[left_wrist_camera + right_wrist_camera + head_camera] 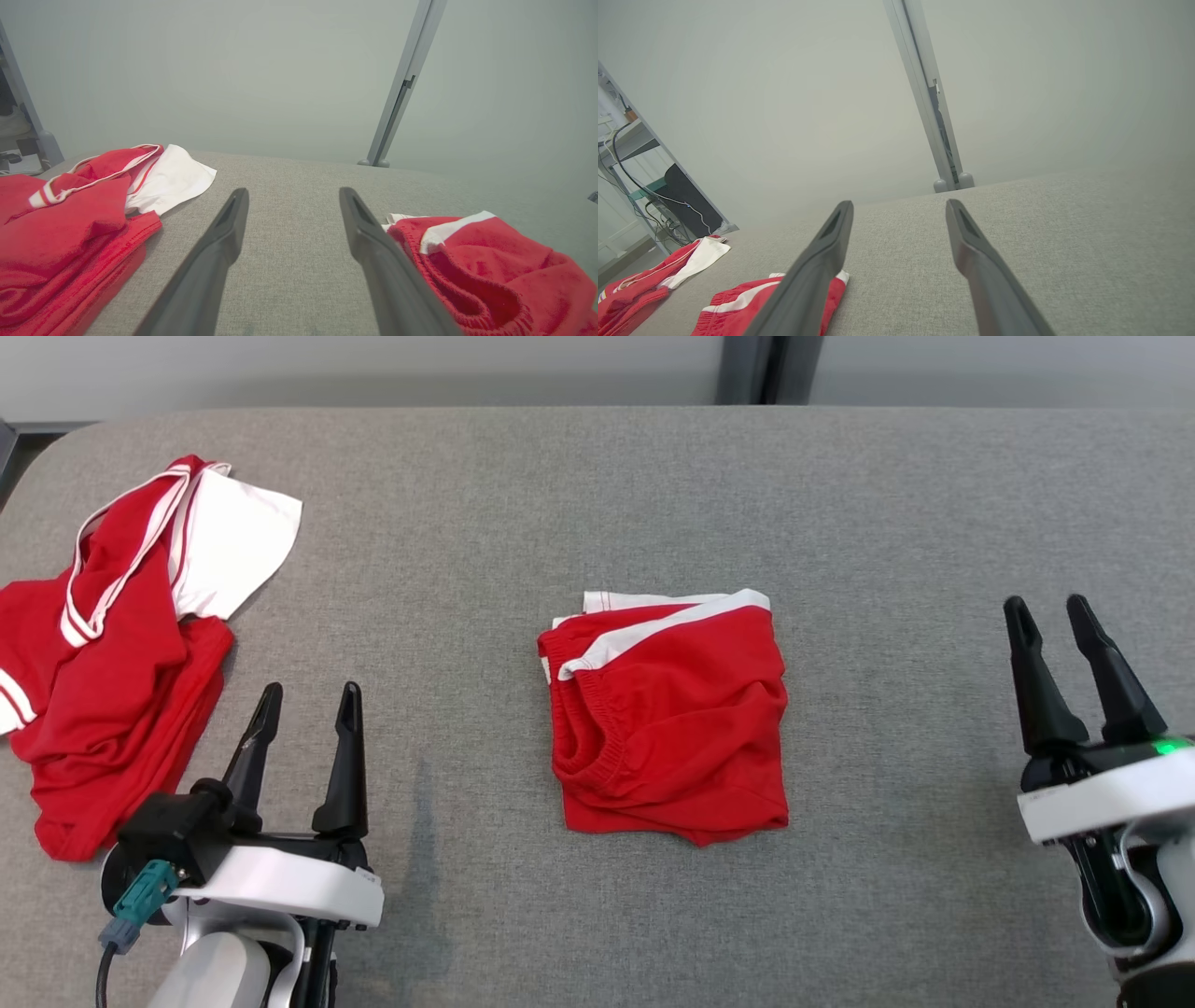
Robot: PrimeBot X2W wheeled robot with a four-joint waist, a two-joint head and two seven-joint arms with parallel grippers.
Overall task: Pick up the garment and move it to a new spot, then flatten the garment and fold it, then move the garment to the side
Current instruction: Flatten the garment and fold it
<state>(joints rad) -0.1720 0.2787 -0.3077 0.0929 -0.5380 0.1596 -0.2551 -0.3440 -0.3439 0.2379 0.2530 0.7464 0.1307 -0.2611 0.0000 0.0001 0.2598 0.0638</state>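
Left gripper [312, 691], jaws spread and empty, hovers beside a crumpled red-and-white cloth garment [112, 653] at the grey fabric desk's [597, 485] left edge. Folded red shorts with white trim [672, 728] lie mid-desk. Right gripper [1047, 605], likewise spread and empty, hangs well apart.

Red folded shorts [670, 728] with white trim, red-and-white striped garment [112, 653], grey woven tabletop [597, 485].

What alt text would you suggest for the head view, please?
A folded red garment with white trim lies at the centre of a grey table, with a crumpled red and white garment at its left edge. The left gripper and right gripper, both open and empty, flank it.
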